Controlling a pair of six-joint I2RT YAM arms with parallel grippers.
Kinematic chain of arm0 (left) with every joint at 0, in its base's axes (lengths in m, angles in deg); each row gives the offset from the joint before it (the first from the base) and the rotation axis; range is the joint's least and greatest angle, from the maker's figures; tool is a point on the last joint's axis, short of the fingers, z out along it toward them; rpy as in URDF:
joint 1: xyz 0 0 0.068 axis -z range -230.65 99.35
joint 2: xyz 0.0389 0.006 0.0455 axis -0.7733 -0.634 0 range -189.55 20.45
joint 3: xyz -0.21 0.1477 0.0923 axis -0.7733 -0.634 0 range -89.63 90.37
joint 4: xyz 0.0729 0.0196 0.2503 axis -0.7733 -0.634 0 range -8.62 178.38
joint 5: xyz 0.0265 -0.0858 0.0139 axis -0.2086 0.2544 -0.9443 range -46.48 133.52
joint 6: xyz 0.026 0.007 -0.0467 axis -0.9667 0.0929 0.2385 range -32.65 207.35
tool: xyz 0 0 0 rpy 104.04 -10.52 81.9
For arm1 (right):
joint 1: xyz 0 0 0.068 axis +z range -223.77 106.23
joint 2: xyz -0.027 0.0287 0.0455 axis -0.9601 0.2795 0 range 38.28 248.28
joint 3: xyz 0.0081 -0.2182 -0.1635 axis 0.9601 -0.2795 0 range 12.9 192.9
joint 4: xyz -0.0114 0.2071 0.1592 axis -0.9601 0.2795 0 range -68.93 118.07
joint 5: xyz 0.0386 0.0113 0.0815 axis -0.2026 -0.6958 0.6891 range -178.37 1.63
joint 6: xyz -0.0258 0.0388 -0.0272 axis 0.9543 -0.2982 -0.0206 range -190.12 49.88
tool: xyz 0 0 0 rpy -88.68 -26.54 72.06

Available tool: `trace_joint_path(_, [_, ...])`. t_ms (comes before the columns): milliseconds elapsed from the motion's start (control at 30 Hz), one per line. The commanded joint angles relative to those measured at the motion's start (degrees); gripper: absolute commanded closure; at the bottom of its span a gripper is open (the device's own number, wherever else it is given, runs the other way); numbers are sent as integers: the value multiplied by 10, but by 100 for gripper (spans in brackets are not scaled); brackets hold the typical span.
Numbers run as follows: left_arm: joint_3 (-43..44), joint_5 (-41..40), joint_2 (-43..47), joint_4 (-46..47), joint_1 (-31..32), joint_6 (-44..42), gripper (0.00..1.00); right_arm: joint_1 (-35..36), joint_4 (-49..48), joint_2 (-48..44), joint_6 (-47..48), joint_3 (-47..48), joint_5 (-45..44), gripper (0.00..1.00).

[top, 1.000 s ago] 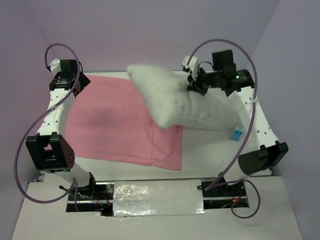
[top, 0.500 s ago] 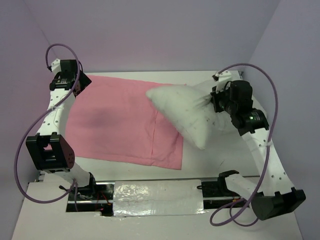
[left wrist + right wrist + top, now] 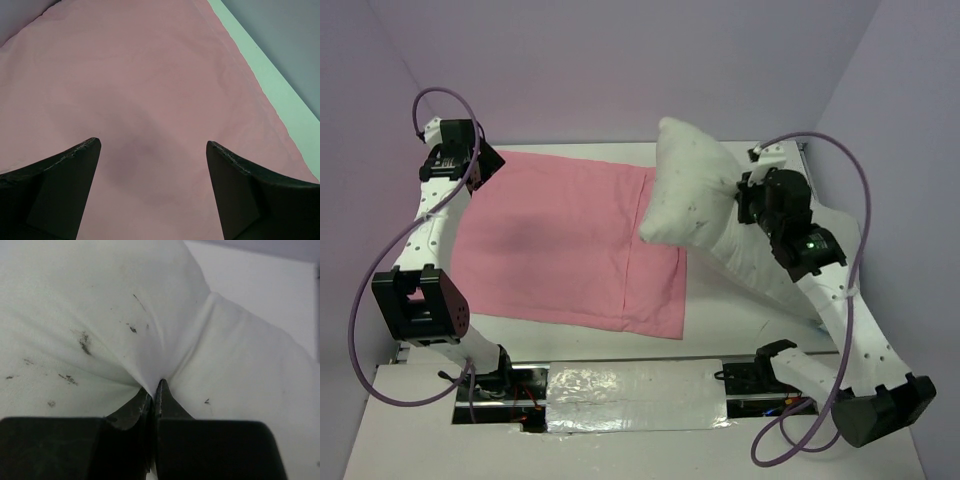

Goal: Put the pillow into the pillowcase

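Pinching plump white fabric pillow by a scant fold with right gripper; hovering agape with left gripper over pink satin pillowcase. Could slip loose.

White pillow lifted, pink pillowcase flat

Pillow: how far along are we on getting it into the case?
Done: the right hand is shut on a pinch of pillow fabric. In hand: one end of the pillow is raised over the right edge of the pillowcase. Left: the pillowcase lies flat with the pillow fully outside it; the open left hand hovers above it, gripping nothing.
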Motion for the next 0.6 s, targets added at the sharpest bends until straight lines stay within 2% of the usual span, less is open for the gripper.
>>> trace_joint_path(0, [24,11,-14,15,-3,-5,1,6,-63,8,-4,-75,78,100])
trace_joint_path(100, [36,4,-25,9,-3,-11,1,5,-63,13,-28,-124,68,100])
trace_joint_path(167, [42,6,-33,9,-3,-11,1,5,-72,21,-42,-147,89,92])
trace_joint_path(200, [44,6,-34,9,-3,-15,1,6,-83,25,-48,-158,110,81])
trace_joint_path(267, [46,18,-39,10,-3,-17,1,12,-95,34,-62,-162,127,66])
trace_joint_path(300, [48,28,-42,12,-3,-25,1,18,-99,39,-63,-154,136,52])
trace_joint_path(500, [92,88,-64,7,-3,-45,1,77,-49,64,-54,-47,145,27])
trace_joint_path(567, [89,98,-59,13,-2,-51,1,89,-20,82,-72,21,130,11])
